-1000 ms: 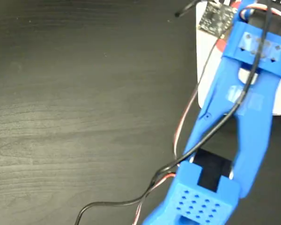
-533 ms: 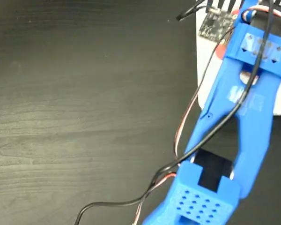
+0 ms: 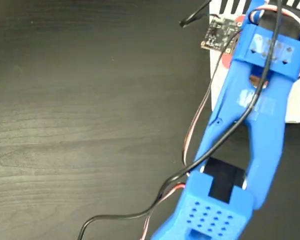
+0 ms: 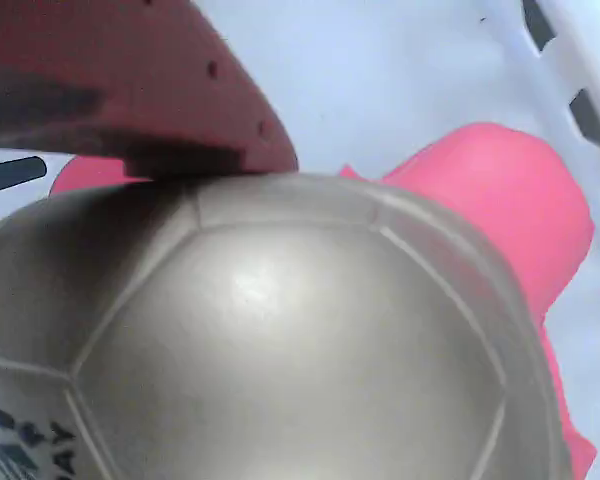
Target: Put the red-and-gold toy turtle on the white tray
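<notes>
- The red-and-gold toy turtle (image 4: 280, 340) fills the wrist view, its gold shell pressed against a red finger (image 4: 130, 90) of the gripper (image 4: 180, 165) at its top edge.
- Only that one finger is shown, so it cannot be told whether the turtle is pinched or merely touched.
- The white tray (image 4: 380, 80) is seen directly behind the turtle, and the tray's striped rim (image 4: 570, 80) passes just beside the coral-red head (image 4: 500, 200).
- The placing step is judged to be in hand: the turtle is already over the tray, well inside its rim.
- Whether the turtle rests on the tray or hangs just above it cannot be decided from these views.
- The next move is judged to call for the toy to be settled onto the tray, the fingers parted, and the gripper lifted straight away so the rounded shell is not nudged.
- In the fixed view the turtle is hidden by the blue arm (image 3: 250, 120); only a corner of the tray (image 3: 217, 75) shows beside it, on the dark table (image 3: 90, 125).
- The arm's reach over the tray is given by the fixed view alone; contact at the shell by the wrist view alone.
</notes>
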`<act>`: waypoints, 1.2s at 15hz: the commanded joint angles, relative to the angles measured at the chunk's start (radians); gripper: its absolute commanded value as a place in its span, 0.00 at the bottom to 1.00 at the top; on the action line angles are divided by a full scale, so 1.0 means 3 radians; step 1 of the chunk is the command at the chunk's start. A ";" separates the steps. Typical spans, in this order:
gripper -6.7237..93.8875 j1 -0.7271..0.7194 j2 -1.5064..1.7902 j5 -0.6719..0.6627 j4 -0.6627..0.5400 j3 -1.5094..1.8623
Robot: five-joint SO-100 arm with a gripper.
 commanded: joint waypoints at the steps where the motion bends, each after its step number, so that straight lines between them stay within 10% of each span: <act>1: 0.59 0.0010 0.0312 -0.0082 0.0015 0.0000; 12: 0.63 0.0005 0.0890 -0.0092 -0.0317 0.0394; 14: 0.47 -0.0153 0.1365 -0.0036 -0.0476 0.0516; 16: 0.10 -0.0435 0.1933 0.0118 -0.0690 0.0839; 18: 0.06 -0.0864 0.2516 0.0286 -0.0982 0.1478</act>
